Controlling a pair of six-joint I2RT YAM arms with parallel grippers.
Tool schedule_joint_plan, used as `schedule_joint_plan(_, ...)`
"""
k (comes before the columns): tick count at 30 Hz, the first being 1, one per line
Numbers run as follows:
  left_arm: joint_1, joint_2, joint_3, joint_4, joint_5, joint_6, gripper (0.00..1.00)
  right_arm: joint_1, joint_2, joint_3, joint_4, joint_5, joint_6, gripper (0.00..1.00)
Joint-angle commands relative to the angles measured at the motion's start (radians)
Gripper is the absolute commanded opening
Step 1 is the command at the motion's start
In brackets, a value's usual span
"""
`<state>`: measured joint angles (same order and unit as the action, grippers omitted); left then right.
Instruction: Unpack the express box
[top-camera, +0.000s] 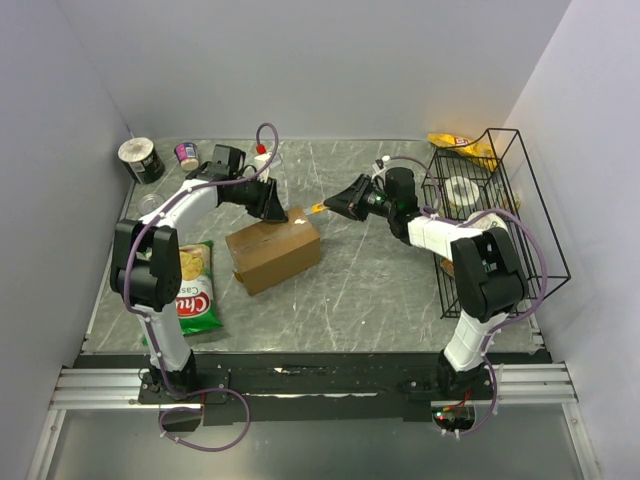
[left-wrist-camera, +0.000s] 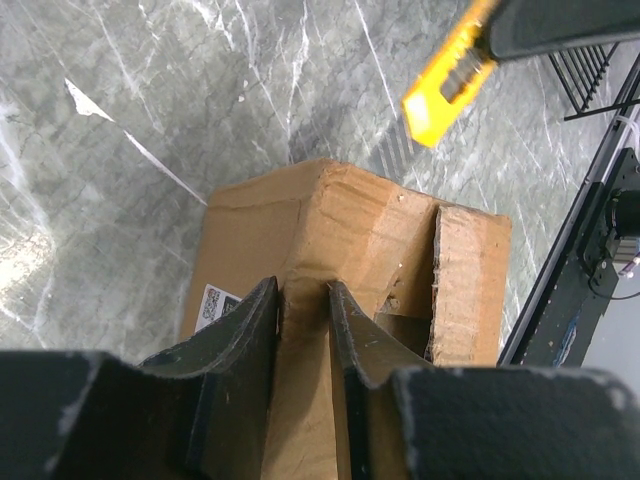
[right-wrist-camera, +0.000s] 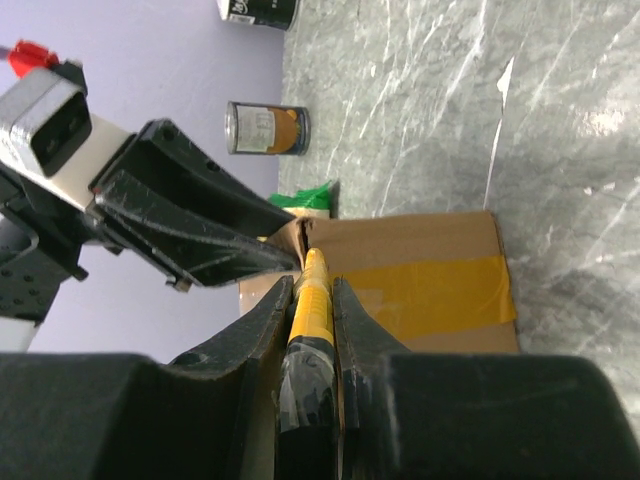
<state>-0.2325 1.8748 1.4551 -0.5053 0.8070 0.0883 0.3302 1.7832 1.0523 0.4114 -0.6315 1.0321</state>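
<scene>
The express box (top-camera: 272, 252), a brown carton, lies mid-table with its taped seam (right-wrist-camera: 430, 290) toward the right wrist camera and a white label (left-wrist-camera: 213, 300) on one side. My left gripper (top-camera: 275, 212) sits at the box's far top edge. Its jaws (left-wrist-camera: 303, 290) are closed on a raised fold of the box's cardboard, and a torn flap (left-wrist-camera: 470, 270) stands beside them. My right gripper (top-camera: 338, 203) is shut on a yellow utility knife (right-wrist-camera: 314, 300). The knife tip (top-camera: 318, 209) hovers just off the box's upper right corner, close to the left fingers (right-wrist-camera: 190, 235).
A green chips bag (top-camera: 197, 295) lies left of the box. A black wire basket (top-camera: 500, 215) at the right holds a tape roll (top-camera: 462, 190) and a yellow bag (top-camera: 455, 143). Cans (top-camera: 142, 158) stand along the back.
</scene>
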Motion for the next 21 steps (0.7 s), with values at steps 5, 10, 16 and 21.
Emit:
schedule_joint_plan(5, 0.005, 0.038, 0.016, 0.007, -0.138, 0.018, 0.01, -0.023, -0.110, -0.067, -0.084, -0.049, -0.098, 0.00)
schedule_joint_plan(10, 0.007, 0.038, 0.017, 0.016, -0.153, 0.010, 0.01, -0.043, -0.128, -0.064, -0.140, -0.082, -0.156, 0.00)
schedule_joint_plan(16, 0.019, 0.037, 0.014, 0.022, -0.195, 0.001, 0.01, -0.063, -0.143, -0.075, -0.195, -0.125, -0.202, 0.00)
schedule_joint_plan(21, 0.028, 0.035, 0.013, 0.033, -0.235, -0.009, 0.01, -0.068, -0.150, -0.077, -0.212, -0.160, -0.237, 0.00)
